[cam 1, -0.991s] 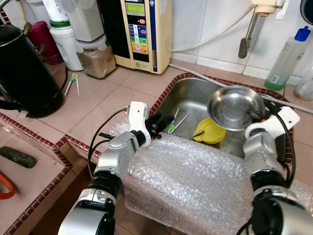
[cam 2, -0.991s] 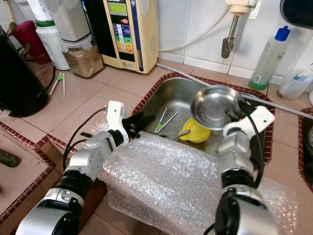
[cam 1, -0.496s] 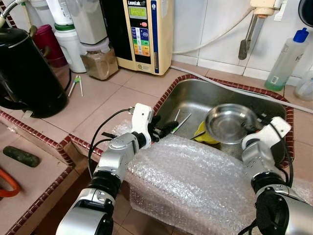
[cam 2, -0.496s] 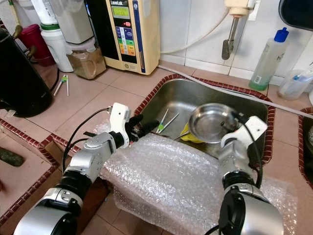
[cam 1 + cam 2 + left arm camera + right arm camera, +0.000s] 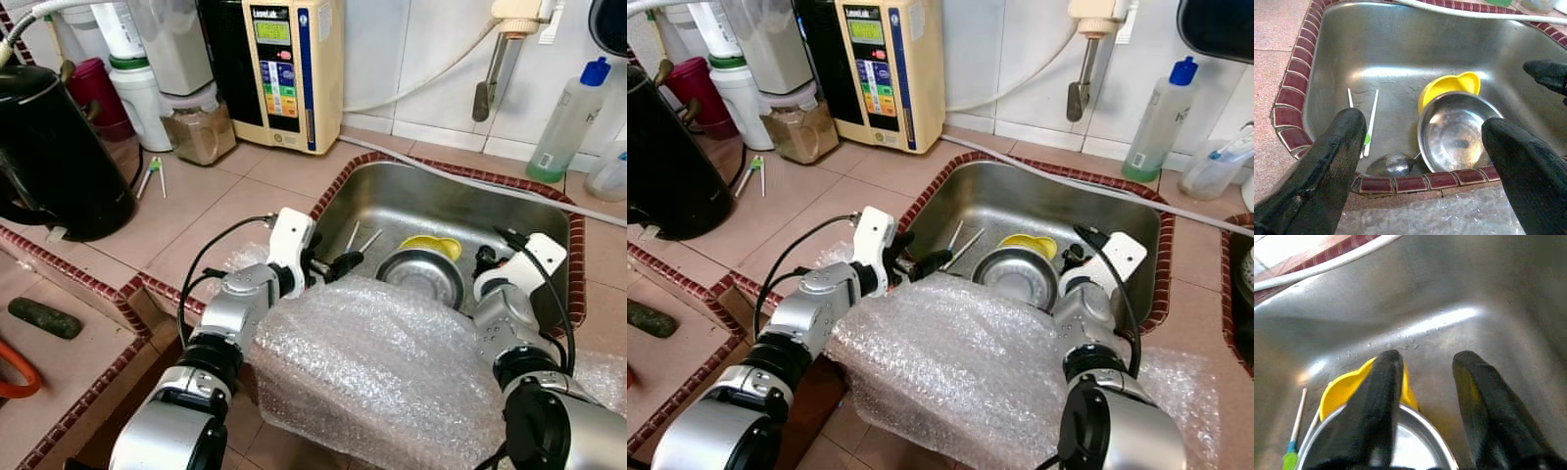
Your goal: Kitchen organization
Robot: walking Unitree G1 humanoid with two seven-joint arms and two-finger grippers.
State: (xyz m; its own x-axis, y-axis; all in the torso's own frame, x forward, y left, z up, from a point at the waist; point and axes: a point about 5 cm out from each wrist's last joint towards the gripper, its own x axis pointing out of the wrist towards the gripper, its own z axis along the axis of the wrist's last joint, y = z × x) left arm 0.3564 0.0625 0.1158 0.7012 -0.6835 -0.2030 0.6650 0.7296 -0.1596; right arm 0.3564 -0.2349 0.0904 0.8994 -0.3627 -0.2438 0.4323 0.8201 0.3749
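Note:
A steel bowl (image 5: 421, 276) rests in the steel sink (image 5: 411, 196), leaning on a yellow bowl (image 5: 432, 245) behind it. My right gripper (image 5: 1422, 367) is down in the sink at the bowl's right side. It is open, with one finger (image 5: 1376, 401) over the bowl's rim and the other outside it. My left gripper (image 5: 1425, 122) hovers open over the sink's near left brick edge (image 5: 1400, 183), holding nothing. A spoon (image 5: 1393, 164) and white sticks with green ends (image 5: 1369, 122) lie on the sink floor to the left of the bowls.
Bubble wrap (image 5: 392, 362) covers the counter edge before the sink. A black kettle (image 5: 49, 147) stands at the left. A water machine (image 5: 284, 69), jars (image 5: 196, 122) and a tap (image 5: 490, 78) line the back wall. A detergent bottle (image 5: 568, 122) is back right.
The right gripper has brought the steel bowl down from above the sink onto the yellow bowl, and its fingers now stand apart. The left gripper has barely moved.

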